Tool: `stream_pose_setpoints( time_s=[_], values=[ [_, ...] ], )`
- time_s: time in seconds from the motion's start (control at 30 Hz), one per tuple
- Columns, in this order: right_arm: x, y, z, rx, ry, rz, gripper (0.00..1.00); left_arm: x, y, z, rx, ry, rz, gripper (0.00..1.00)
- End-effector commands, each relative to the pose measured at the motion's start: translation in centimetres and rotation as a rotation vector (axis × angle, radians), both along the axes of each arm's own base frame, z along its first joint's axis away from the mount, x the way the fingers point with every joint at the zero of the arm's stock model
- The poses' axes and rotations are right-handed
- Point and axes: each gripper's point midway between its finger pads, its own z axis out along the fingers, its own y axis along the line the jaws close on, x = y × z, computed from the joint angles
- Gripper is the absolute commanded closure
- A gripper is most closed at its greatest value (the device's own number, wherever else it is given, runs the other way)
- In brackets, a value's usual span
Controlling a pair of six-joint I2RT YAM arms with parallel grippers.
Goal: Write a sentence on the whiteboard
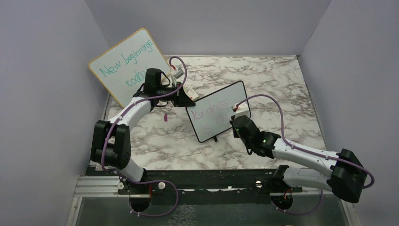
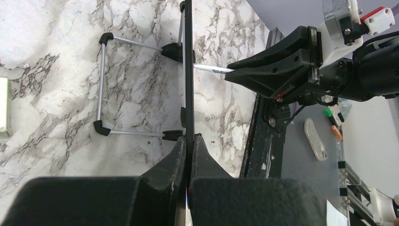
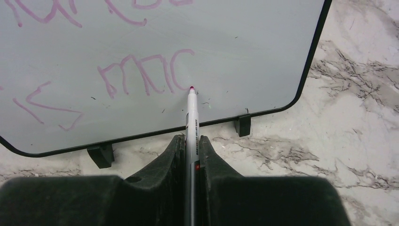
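Note:
The whiteboard (image 1: 217,110) stands tilted mid-table on its wire stand (image 2: 101,84) and little black feet (image 3: 243,125). My left gripper (image 2: 189,139) is shut on its upper left edge (image 1: 188,101); in the left wrist view the board (image 2: 189,70) shows edge-on. My right gripper (image 3: 190,139) is shut on a white marker (image 3: 191,113), whose pink tip touches the board face (image 3: 244,42) at the end of the second line. The sentence (image 3: 141,75) is in thin pink strokes; "Kindness" (image 1: 212,109) reads on the top line. The right gripper (image 1: 236,116) sits at the board's lower right.
A larger wood-framed board (image 1: 128,63) with teal writing leans against the left wall behind the left arm. A small pink cap (image 1: 166,117) lies on the marble table (image 1: 282,94) left of the whiteboard. Purple walls close in three sides.

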Motion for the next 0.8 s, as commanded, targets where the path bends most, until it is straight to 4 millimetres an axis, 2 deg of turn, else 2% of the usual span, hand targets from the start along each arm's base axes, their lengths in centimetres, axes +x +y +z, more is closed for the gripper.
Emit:
stream_pose_setpoints(
  time_s=[0.0, 0.57, 0.77],
  values=[
    [1.6, 0.1, 2.0, 0.020, -0.071, -0.041, 1.00, -0.5, 0.1, -2.9, 0.062, 0.075, 0.010, 1.00],
    [3.0, 1.2, 4.7, 0.077, -0.145, -0.019, 1.00, -0.5, 0.0, -3.0, 0.062, 0.077, 0.007, 1.00],
    [2.7, 1.3, 3.6, 0.070, -0.106, -0.013, 1.00, -0.5, 0.0, -3.0, 0.062, 0.078, 0.008, 1.00]
  ],
)
